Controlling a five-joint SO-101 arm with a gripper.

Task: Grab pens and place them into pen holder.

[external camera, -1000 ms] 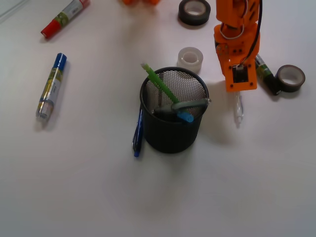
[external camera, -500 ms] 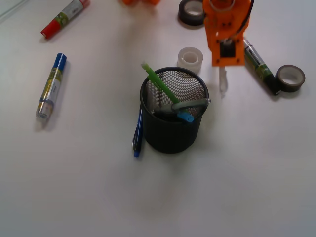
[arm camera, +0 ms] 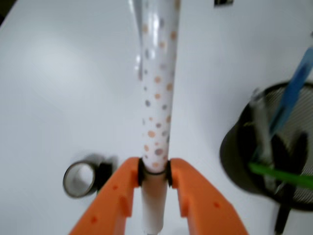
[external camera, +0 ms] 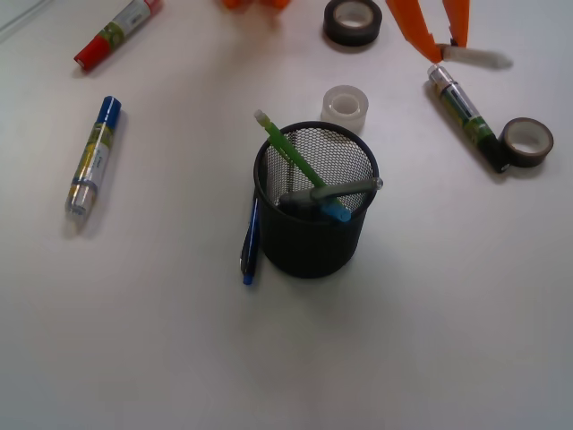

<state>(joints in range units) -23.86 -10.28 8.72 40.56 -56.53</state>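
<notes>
Pen clamped in jaws, holder off at seven o'clock.

Gripper (arm camera: pixel 155 174) closed on the white-silver pen (arm camera: pixel 159 98), barrel running straight out from the jaws toward twelve in the wrist view. In the front view, held near the top edge, pen (external camera: pixel 474 57) pointing to three. Pen holder (external camera: pixel 313 240) well apart, toward seven, with the lime green pen (external camera: pixel 288 152) leaning inside.

light: bright, even, coming from overhead
shadows: soft, pooling under the black wire-mesh pen holder (external camera: pixel 312 215)
glare: washing out the white table (external camera: pixel 448 340) in the wrist view
blur: smearing the white dotted pen (arm camera: pixel 157 98) in the front view
focus: going soft on the wrist view's mesh cup
</notes>
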